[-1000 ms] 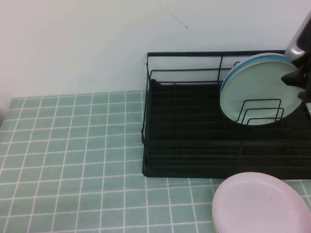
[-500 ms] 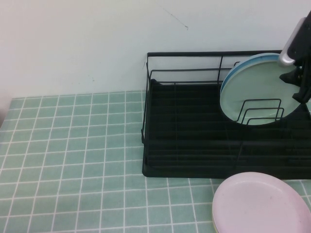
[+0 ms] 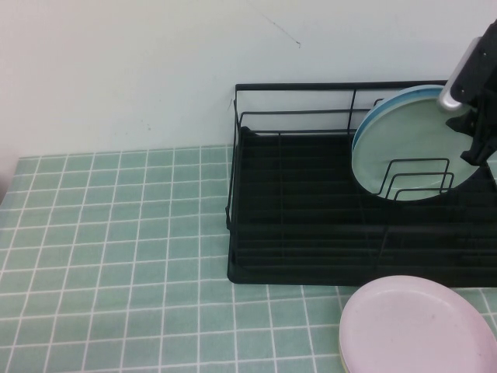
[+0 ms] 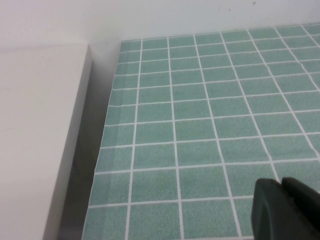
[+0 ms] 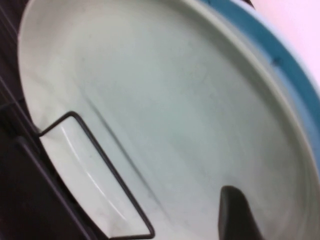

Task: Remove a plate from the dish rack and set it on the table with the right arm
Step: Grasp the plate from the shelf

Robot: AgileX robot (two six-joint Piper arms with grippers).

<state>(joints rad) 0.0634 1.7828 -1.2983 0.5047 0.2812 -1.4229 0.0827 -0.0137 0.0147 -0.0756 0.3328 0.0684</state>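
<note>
The pale mint-green plate [image 3: 404, 144] stands on edge in the right part of the black dish rack [image 3: 295, 87], held by wire loop dividers. It fills the right wrist view [image 5: 165, 100]. My right gripper [image 3: 475, 140] is at the plate's right rim, at the picture's right edge. One dark finger [image 5: 235, 210] lies in front of the plate's face; the other is out of view, so the jaws stand apart. My left gripper [image 4: 282, 187] shows only in its wrist view, shut and empty, above the tiled table [image 4: 200, 125].
A light blue plate [image 3: 386, 106] stands right behind the mint one and shows in the right wrist view [image 5: 270, 40]. A pale pink plate [image 3: 415, 326] lies on the table [image 3: 116, 233] in front of the rack. A white wall is behind.
My right gripper has moved a little left and down along the plate's right rim. The plate has not moved in the rack.
</note>
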